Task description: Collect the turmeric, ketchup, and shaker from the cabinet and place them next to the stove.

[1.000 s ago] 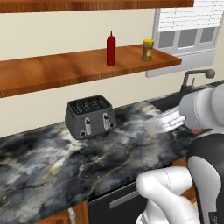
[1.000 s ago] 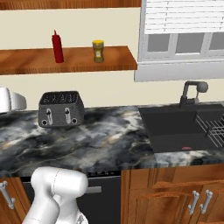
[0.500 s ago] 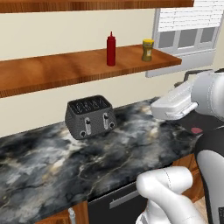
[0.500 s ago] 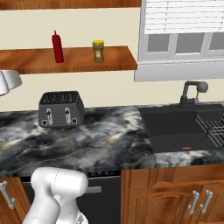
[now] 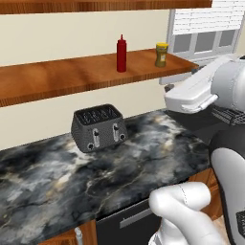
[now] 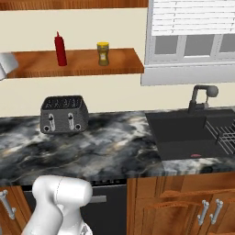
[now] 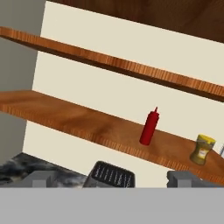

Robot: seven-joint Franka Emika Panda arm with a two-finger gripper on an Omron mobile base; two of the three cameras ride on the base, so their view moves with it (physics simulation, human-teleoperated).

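Item: cabinet (image 5: 72,79), lower shelf board. I logged the ketchup (image 5: 121,53) upright at upper centre of the left base frame, with the turmeric (image 5: 161,54) standing near it toward the shelf's right end, apart and not touching. In the hand frame both sat at centre right, on the same board. I could not find the shaker or the stove in my frames.

Item: gripper (image 7: 113,178). Only the two finger tips showed at the bottom of the hand frame, set wide apart with nothing between them; I judged the jaws open and empty, well short of the shelf.

Item: toaster (image 5: 99,127) on the counter (image 5: 57,182), below the shelf.

Risks, as I judged them: the ketchup is tall and slim, so an off-centre approach could tip it. A wide sweep could nudge the turmeric toward the shelf's end. A low approach could clip the shelf edge or the toaster.
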